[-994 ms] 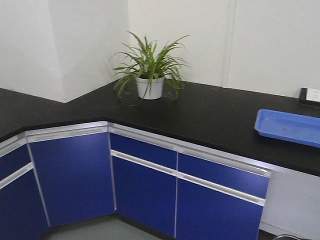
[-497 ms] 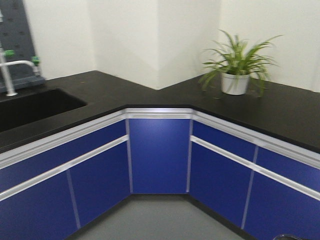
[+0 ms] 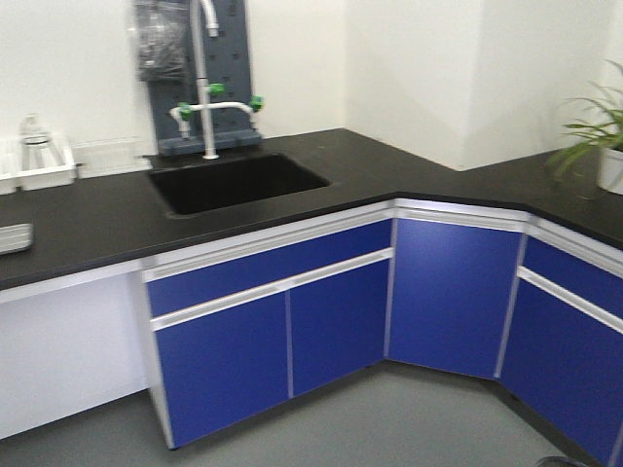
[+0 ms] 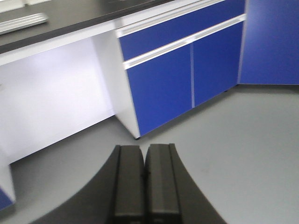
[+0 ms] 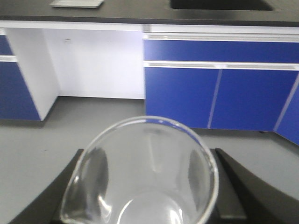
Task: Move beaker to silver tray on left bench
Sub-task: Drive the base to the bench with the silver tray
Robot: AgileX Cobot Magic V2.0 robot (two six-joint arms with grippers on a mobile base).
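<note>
My right gripper (image 5: 145, 196) is shut on the beaker (image 5: 142, 172), a clear glass cylinder whose round rim fills the lower part of the right wrist view, held above the grey floor. The silver tray lies on the left bench (image 3: 97, 229), at the left edge of the front view (image 3: 12, 237), at the top left of the left wrist view (image 4: 21, 22) and at the top of the right wrist view (image 5: 77, 3). My left gripper (image 4: 145, 154) is shut and empty, its two black fingers pressed together over the floor. Neither gripper shows in the front view.
A black sink (image 3: 234, 182) with a white green-handled tap (image 3: 207, 112) is set in the bench. A white rack with glassware (image 3: 37, 161) stands at the back left. A potted plant (image 3: 602, 151) is at the right. Blue cabinets (image 3: 273, 331) stand under the worktop, an open white recess (image 5: 96, 65) beside them.
The front view has swung left: the blue tray slid off to the right and the plant slid to the right edge, and the sink, tap and silver tray have come into view.
</note>
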